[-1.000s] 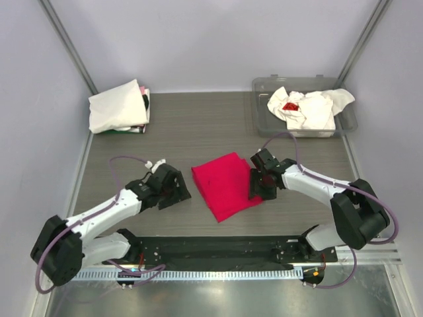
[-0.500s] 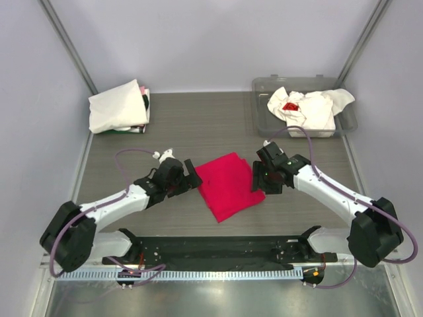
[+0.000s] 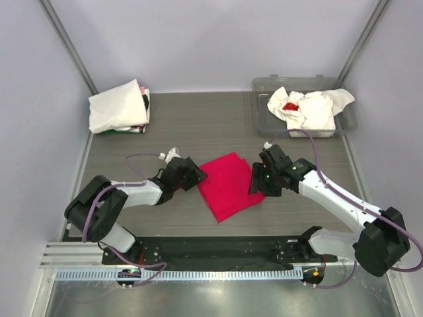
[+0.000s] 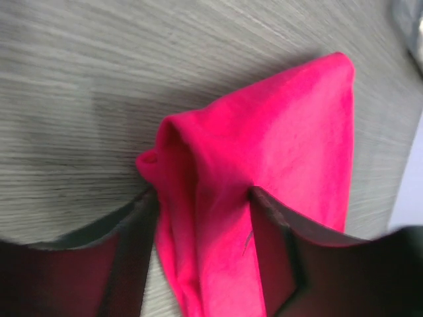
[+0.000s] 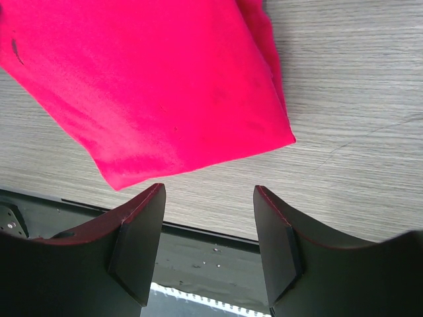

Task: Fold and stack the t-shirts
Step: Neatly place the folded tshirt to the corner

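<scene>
The crimson red t-shirt (image 3: 228, 185) lies folded on the table's middle. My left gripper (image 3: 193, 176) is low at its left corner. In the left wrist view the jaws stand open (image 4: 201, 198) with the shirt's folded edge (image 4: 277, 145) between the fingers (image 4: 132, 251). My right gripper (image 3: 258, 181) is open and empty just over the shirt's right edge. In the right wrist view the shirt (image 5: 145, 86) lies ahead of the open gripper (image 5: 208, 191). A folded white t-shirt (image 3: 117, 105) tops a stack at the back left. Crumpled white shirts (image 3: 314, 111), one with a red mark (image 3: 289, 105), lie in the tub.
The clear grey plastic tub (image 3: 261, 86) stands at the back right. The black base rail (image 3: 211, 249) runs along the near edge. Metal frame posts rise at the back corners. Bare wood-grain table (image 3: 198, 125) lies between the stack and the tub.
My left gripper has moved right, from beside the red shirt to its left corner, jaws now around the edge. My right gripper has risen and stays open.
</scene>
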`<state>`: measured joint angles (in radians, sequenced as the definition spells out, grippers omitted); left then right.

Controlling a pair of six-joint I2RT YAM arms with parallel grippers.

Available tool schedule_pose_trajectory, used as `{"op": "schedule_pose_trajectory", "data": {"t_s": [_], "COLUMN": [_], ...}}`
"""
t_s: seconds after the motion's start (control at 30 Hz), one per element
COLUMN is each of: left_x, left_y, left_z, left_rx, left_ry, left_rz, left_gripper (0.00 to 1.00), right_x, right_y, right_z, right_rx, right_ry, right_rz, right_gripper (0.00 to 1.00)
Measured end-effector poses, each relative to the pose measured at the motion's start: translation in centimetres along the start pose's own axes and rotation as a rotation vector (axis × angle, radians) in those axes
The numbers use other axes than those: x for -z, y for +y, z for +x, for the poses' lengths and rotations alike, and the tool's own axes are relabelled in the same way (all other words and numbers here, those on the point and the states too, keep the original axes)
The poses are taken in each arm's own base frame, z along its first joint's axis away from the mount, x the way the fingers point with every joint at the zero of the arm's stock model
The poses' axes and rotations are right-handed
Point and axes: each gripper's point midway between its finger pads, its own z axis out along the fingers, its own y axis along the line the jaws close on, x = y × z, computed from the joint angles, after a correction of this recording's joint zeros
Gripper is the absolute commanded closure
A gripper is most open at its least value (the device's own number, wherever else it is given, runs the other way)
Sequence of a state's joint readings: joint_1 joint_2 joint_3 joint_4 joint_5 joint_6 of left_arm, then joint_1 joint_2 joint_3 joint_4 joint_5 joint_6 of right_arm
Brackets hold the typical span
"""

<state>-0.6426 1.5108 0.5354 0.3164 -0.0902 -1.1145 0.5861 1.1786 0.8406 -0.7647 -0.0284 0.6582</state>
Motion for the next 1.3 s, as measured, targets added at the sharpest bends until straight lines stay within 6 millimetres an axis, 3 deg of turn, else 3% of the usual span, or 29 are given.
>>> {"op": "schedule_pose_trajectory", "data": {"t_s": [0.03,0.07,0.1,0.17,0.23,0.37,0.53,0.7,0.97,1.3], "left_x": [-0.2,-0.4,-0.6,-0.9,-0.9,-0.3,1.1,2.5,5.0,9.4], "left_y": [0.0,0.0,0.1,0.6,0.5,-0.2,-2.6,-0.9,0.3,0.3], "left_z": [0.2,0.4,0.5,1.0,1.0,-0.1,-5.4,-12.1,-18.7,-28.9], "left_rx": [0.006,0.013,0.019,0.018,0.003,-0.086,-0.161,-0.208,-0.424,-0.516], "left_ry": [0.003,0.006,0.009,0.024,0.027,0.046,0.004,-0.026,-0.086,-0.218], "left_rz": [0.001,0.005,0.006,-0.009,-0.007,-0.062,-0.066,-0.160,-0.346,-0.368], "left_gripper": [0.55,0.75,0.84,0.96,1.00,1.00,1.00,1.00,1.00,1.00], "right_x": [0.0,0.0,0.0,0.0,0.0,0.5,1.9,3.1,4.0,5.1], "right_y": [0.0,0.0,0.0,0.1,0.2,0.5,1.1,1.6,2.0,2.4], "right_z": [0.0,0.0,0.0,0.1,0.1,0.0,-0.3,-0.4,-0.3,0.1], "right_rx": [0.000,0.000,0.000,0.000,0.000,0.001,0.000,-0.005,-0.006,0.003], "right_ry": [0.000,0.000,0.001,0.003,0.007,-0.004,-0.043,-0.071,-0.086,-0.084], "right_rz": [0.000,-0.001,-0.001,-0.004,-0.009,-0.030,-0.082,-0.121,-0.160,-0.196], "right_gripper": [0.38,0.38,0.38,0.38,0.38,0.38,0.38,0.38,0.38,0.38]}}
